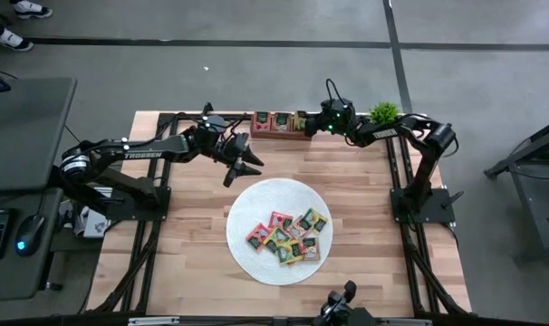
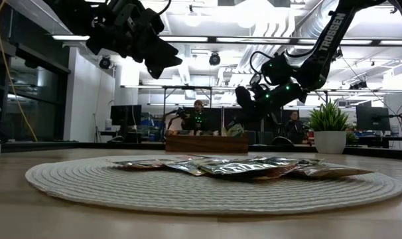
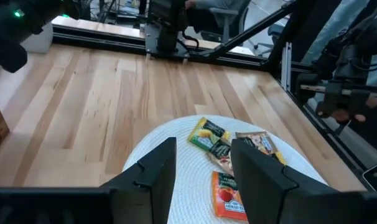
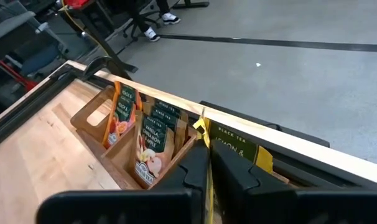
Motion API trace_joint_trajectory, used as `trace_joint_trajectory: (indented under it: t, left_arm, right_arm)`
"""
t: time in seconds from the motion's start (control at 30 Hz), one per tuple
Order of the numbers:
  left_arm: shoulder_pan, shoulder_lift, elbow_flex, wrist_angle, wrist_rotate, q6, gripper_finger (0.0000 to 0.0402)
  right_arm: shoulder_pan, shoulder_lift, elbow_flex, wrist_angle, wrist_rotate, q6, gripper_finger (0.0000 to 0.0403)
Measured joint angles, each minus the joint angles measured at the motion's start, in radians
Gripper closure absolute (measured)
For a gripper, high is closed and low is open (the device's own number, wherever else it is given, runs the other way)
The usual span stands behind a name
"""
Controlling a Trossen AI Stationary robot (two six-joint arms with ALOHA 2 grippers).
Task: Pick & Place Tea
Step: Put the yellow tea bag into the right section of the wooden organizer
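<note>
The mat (image 1: pixel 278 232) lies nearest, at the table's (image 1: pixel 184 263) front, with a heap of tea packets (image 1: pixel 290 235) on it. The left gripper (image 1: pixel 241 163) hangs above the mat's far left edge, fingers apart and empty. At the far edge, the right gripper (image 4: pixel 207 171) pinches a yellow packet (image 4: pixel 204 138) over the tray's (image 4: pixel 100 109) end compartment; more packets (image 4: pixel 148 140) stand in the other compartments.

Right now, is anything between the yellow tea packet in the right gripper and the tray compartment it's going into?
Nothing visible blocks it. The right gripper pinches the yellow packet on edge directly above the wooden tray. Other packets already stand upright in the neighbouring compartments, beside its path. The left gripper hovers open near the mat.
</note>
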Motion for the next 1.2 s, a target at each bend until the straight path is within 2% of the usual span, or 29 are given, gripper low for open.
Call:
trace_joint_trajectory:
  t: [0.43, 0.63, 0.8, 0.97, 1.1, 1.2]
  left_arm:
    - [0.000, 0.000, 0.000, 0.000, 0.000, 0.007, 0.0250]
    - [0.000, 0.000, 0.000, 0.000, -0.001, 0.007, 0.0250]
    - [0.000, 0.000, 0.000, 0.000, -0.002, 0.007, 0.0250]
    - [0.000, 0.000, 0.000, -0.006, -0.003, 0.017, 0.0250]
    - [0.000, 0.000, 0.000, -0.039, -0.004, 0.035, 0.0250]
    - [0.000, 0.000, 0.001, -0.068, -0.004, 0.053, 0.0250]
  right_arm:
    - [0.000, 0.000, 0.000, 0.011, 0.020, 0.008, 0.0286]
    - [0.000, -0.001, 0.050, 0.018, 0.003, -0.022, 0.0268]
    - [0.000, -0.001, 0.128, 0.014, -0.088, -0.040, 0.0276]
    - [0.026, -0.001, 0.225, -0.074, -0.284, -0.045, 0.0291]
    - [0.081, -0.002, 0.304, -0.248, -0.435, -0.093, 0.0306]
    - [0.139, -0.002, 0.359, -0.441, -0.454, -0.175, 0.0321]
